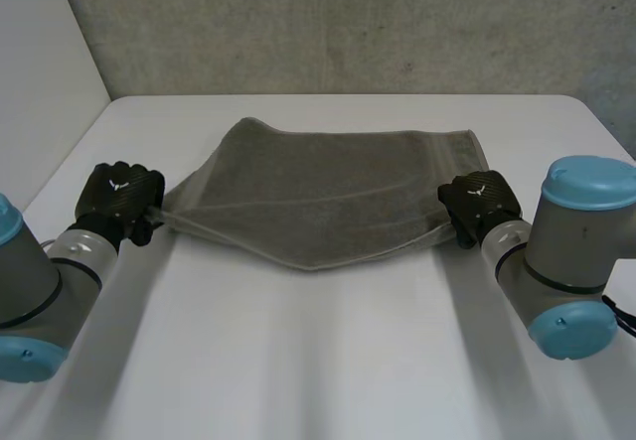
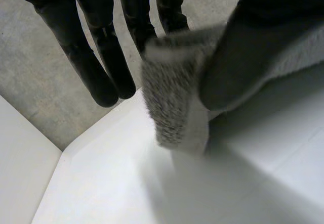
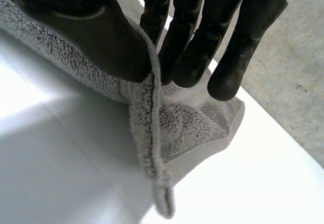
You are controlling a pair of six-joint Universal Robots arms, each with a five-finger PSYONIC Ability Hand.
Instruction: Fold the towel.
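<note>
Both hands of mine are closed on the towel (image 1: 328, 187). My left hand (image 1: 121, 194) pinches its near left corner between the thumb and one finger, with the other fingers straight beside the cloth. My right hand (image 1: 480, 202) pinches its near right corner between the thumb and the fingers.

The towel lies with its long axis going from one hand to the other, across in front of me. Its near long edge is stretched between my two hands and sags in the middle. There it seems to touch the table (image 1: 328, 361), while the two held corners look a little raised. The rest of the towel lies flat, and its far long edge is away from both hands, on the side of the grey wall (image 1: 348, 23). Neither hand is nearer to that far edge than the other.

I judge that the coming move depends on this: the far edge lies straight ahead of both hands, so the two corners must travel together over the towel toward it, at equal pace, or the fold will come out skew.
</note>
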